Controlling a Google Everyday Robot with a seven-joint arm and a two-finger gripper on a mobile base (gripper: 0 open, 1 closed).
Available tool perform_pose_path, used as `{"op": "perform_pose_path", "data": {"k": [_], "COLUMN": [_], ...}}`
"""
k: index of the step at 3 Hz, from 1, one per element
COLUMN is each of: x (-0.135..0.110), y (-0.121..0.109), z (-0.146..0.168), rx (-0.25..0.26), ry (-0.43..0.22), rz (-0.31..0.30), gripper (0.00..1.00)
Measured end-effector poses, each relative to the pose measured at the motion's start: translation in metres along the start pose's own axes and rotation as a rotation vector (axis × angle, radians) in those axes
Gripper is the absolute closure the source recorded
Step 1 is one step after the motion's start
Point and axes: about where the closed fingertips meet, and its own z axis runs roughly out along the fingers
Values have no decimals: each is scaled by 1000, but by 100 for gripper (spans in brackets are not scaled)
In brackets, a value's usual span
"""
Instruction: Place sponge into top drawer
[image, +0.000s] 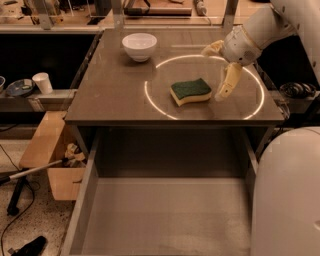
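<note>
The sponge (190, 91), with a dark green top and pale yellow base, lies flat on the tabletop inside a ring of light. My gripper (220, 67) hangs just right of the sponge and is open. One cream finger (227, 81) points down close beside the sponge's right edge, and the other (212, 48) sticks out behind it. Neither touches the sponge. The top drawer (165, 220) is pulled fully open below the table's front edge, and its grey bottom is bare.
A white bowl (139, 46) stands at the back left of the table (110, 95). A wooden box (50, 155) and a paper cup (42, 82) are on the left, off the table. The robot's white body (287, 195) fills the lower right.
</note>
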Motion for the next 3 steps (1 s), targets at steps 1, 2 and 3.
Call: {"op": "perform_pose_path", "data": {"k": [1, 2, 3], "x": [1, 8, 17], "y": [-1, -3, -3], "z": [3, 16, 27], "rx": [-1, -16, -33], "ry": [-2, -8, -8], "rz": [1, 19, 42], "gripper": [0, 0, 0]}}
